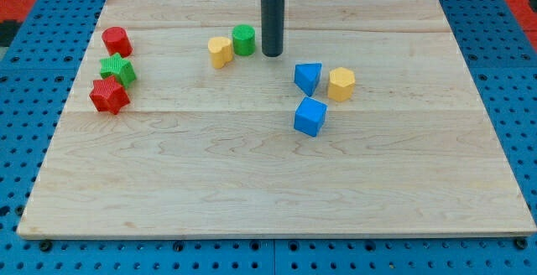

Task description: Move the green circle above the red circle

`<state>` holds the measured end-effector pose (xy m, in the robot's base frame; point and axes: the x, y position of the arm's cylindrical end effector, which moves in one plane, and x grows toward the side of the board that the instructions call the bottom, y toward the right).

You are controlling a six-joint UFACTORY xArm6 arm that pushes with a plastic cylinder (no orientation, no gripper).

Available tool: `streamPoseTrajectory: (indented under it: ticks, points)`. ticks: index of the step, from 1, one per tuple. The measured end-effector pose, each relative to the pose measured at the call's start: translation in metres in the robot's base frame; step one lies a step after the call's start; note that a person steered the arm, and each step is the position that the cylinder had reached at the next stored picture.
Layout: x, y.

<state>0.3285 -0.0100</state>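
Green circle sits just left of my tip, a bare end effector holding nothing; red circle far left.

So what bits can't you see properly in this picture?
- The rod above my tip: cut off by the view's top edge, so the arm is out of sight.
- The red circle, green star and red star: contact between them is unclear.
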Motion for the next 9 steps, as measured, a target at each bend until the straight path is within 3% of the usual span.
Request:
streamPoseTrajectory:
  ticks: [1, 2, 4, 5, 7, 9]
  points:
    - [-0.019, -0.043]
    - [-0.039, -0.043]
    - [-0.049, 0.014]
    - [-0.061, -0.057]
    - [-0.075, -0.050]
    - [-0.092, -0.135]
